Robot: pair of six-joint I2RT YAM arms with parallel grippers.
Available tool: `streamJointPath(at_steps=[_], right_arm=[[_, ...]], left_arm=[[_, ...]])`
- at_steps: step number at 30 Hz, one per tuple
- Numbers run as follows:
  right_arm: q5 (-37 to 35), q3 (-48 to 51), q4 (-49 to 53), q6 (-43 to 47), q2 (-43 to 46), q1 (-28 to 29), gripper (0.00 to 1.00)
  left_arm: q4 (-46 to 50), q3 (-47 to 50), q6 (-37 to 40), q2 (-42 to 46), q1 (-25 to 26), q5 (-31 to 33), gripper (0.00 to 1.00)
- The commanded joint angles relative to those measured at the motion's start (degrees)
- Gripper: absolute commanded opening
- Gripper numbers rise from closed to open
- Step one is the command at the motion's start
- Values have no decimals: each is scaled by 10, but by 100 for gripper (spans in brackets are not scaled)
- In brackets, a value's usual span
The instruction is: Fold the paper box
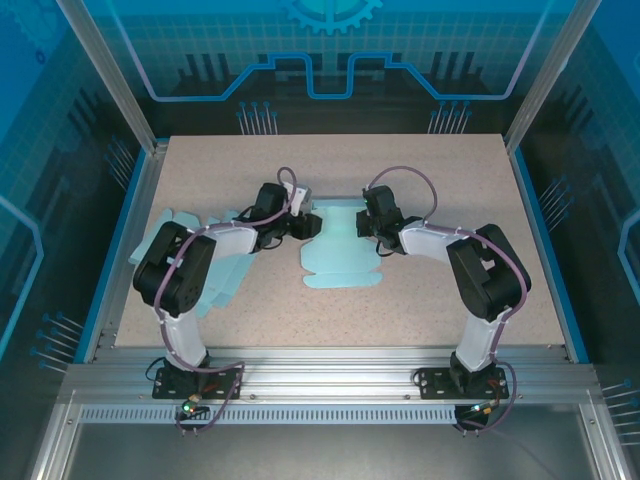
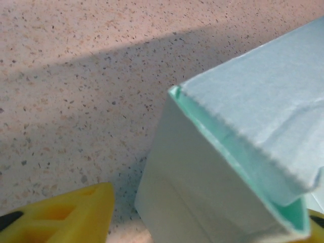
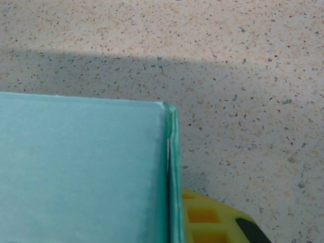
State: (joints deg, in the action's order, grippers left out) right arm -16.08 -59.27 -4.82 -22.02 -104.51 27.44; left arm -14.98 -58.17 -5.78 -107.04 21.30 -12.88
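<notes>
Centrally sits a teal box (image 1: 340, 262); the left gripper (image 1: 306, 226) straddles its corner, jaws half open. The right gripper (image 1: 366, 230) pinches its wall, jaws closed.

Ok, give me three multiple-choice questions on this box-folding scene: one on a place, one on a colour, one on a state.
1. Where do the spare flat blanks lie?
A) on the table's left side, by the left arm
B) at its far right corner
C) between the arm bases
2. What colour is the paper box?
A) white
B) pale teal
C) brown
3. What state is it in?
A) fully flat
B) closed up
C) partly folded, a wall raised
Answers: 1 A, seen beside that arm from above; 2 B, teal in every view; 3 C, the left wrist view shows a standing corner.
</notes>
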Motion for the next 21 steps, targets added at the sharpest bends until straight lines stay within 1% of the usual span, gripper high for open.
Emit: streamJointPath(at_steps=[1, 3, 6, 10, 14, 17, 19, 21], right_arm=[[19, -2, 16, 3, -8, 10, 0], [21, -1, 15, 3, -8, 10, 0], [18, -3, 19, -1, -11, 10, 0], [10, -12, 38, -5, -12, 10, 1], [-10, -19, 63, -5, 0, 15, 5], [-38, -26, 88, -1, 8, 22, 9], [-54, -30, 102, 2, 10, 26, 12], [-66, -31, 112, 4, 10, 27, 13]], left_arm=[[-12, -27, -26, -23, 4, 42, 50], [-1, -36, -30, -27, 10, 62, 43], [19, -44, -37, -28, 19, 100, 27], [34, -46, -40, -21, 37, 126, 26], [41, -34, -72, 2, 44, 134, 25], [39, -19, -101, 27, 44, 125, 24], [41, -11, -116, 44, 44, 107, 23], [55, -9, -129, 59, 44, 93, 19]])
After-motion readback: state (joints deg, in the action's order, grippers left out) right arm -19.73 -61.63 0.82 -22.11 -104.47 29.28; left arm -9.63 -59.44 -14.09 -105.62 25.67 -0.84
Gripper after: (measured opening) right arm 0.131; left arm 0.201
